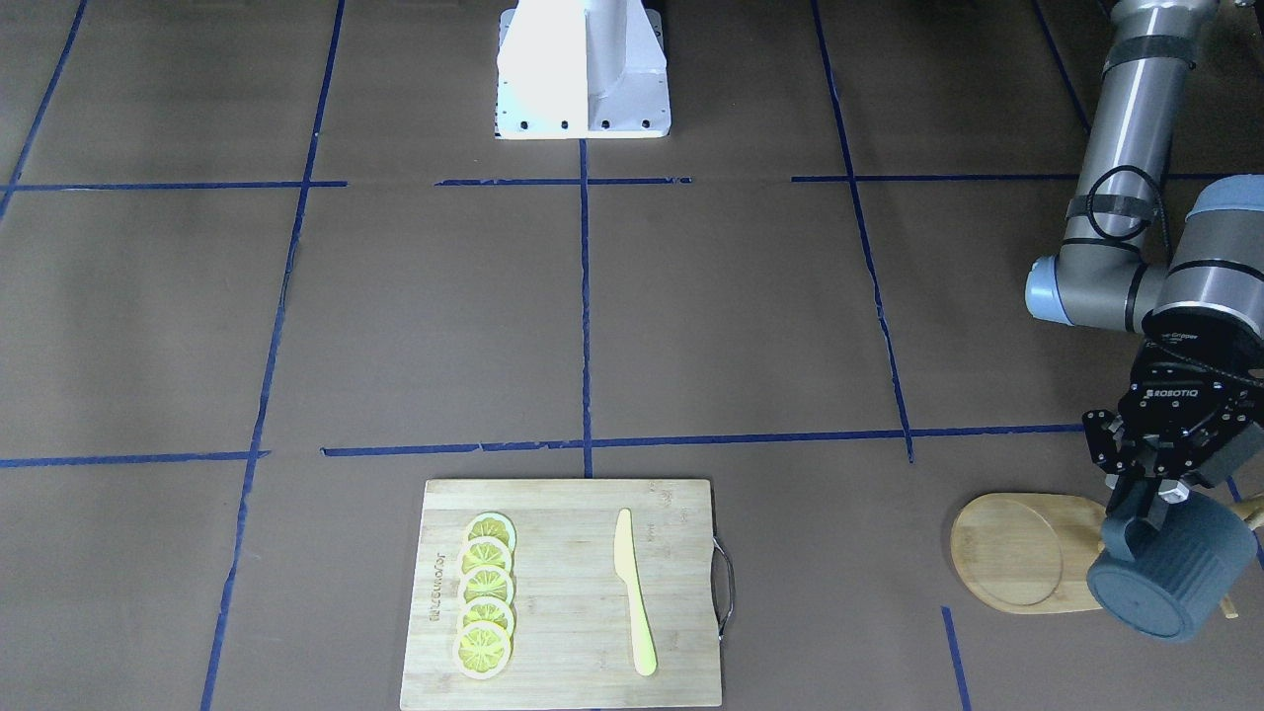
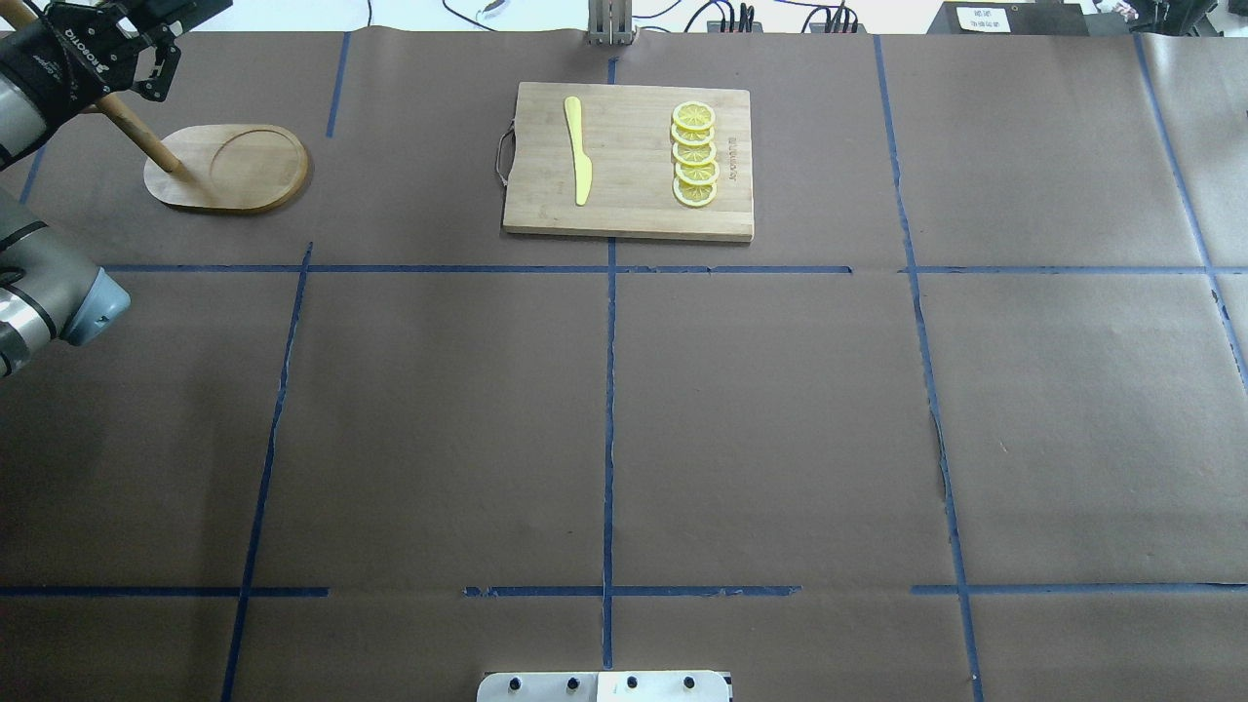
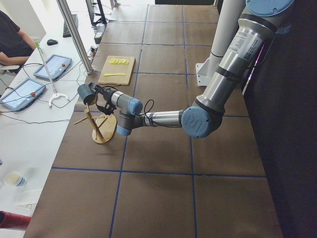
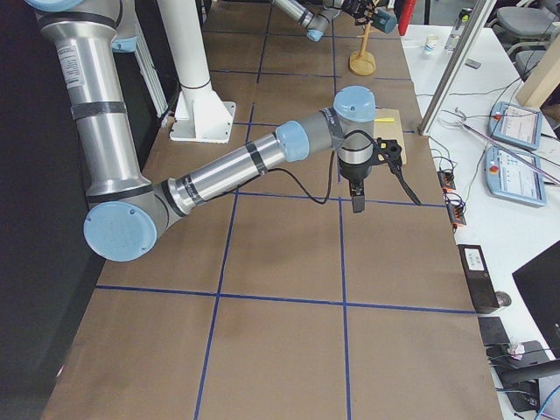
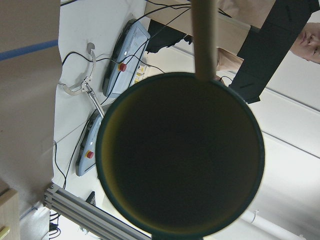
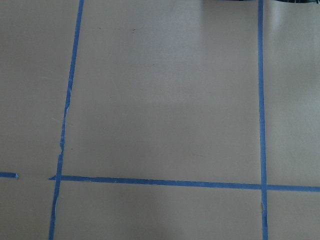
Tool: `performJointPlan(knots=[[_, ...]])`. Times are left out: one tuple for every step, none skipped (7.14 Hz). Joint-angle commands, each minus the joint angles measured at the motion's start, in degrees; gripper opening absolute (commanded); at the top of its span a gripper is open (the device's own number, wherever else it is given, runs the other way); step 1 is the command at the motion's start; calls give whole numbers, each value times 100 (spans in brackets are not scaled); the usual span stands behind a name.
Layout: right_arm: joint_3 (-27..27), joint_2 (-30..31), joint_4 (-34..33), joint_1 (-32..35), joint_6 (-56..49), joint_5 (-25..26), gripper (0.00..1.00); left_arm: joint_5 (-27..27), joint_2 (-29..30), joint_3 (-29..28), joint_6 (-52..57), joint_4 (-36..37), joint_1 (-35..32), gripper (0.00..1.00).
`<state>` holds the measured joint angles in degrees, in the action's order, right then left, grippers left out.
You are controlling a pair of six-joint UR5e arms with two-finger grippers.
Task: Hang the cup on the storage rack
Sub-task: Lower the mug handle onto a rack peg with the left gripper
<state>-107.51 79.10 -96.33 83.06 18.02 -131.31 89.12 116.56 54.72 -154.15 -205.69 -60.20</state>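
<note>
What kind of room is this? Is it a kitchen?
Probably a robot test lab, not a kitchen: the left arm and right arm reach over a table gridded with blue tape, and control tablets with red buttons sit on a side bench.

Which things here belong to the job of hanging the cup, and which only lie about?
Job: dark blue-grey ribbed mug; light wooden mug tree; left end effector holding the mug.
Lying about: rectangular bamboo cutting board; pale yellow knife; yellow lemon slices.

ROBOTIQ stands in white on the black body of the left gripper (image 1: 1147,494). In the front view the board (image 1: 563,632) bears a brand word at 9 o'clock, too small to read.
</note>
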Motion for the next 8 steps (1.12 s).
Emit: performJointPlan(knots=[[2,9,0,0,0,0,100,0,-124,-6,-1,-164,-9,5],[2,17,0,0,0,0,100,0,-194,-58,-10,-417,8,5],[2,18,0,0,0,9,100,0,-203,-119,-54,-611,8,5],[2,18,0,0,0,9,100,0,-308,-120,-185,-674,17,5],[2,18,0,0,0,9,100,9,-318,-120,-186,-701,17,5],[2,9,0,0,0,9,100,9,-318,-129,-186,-701,17,5],[2,9,0,0,0,9,100,9,-326,-129,-221,-710,17,5],[2,9,0,0,0,9,100,17,-431,-129,-265,-788,17,5]])
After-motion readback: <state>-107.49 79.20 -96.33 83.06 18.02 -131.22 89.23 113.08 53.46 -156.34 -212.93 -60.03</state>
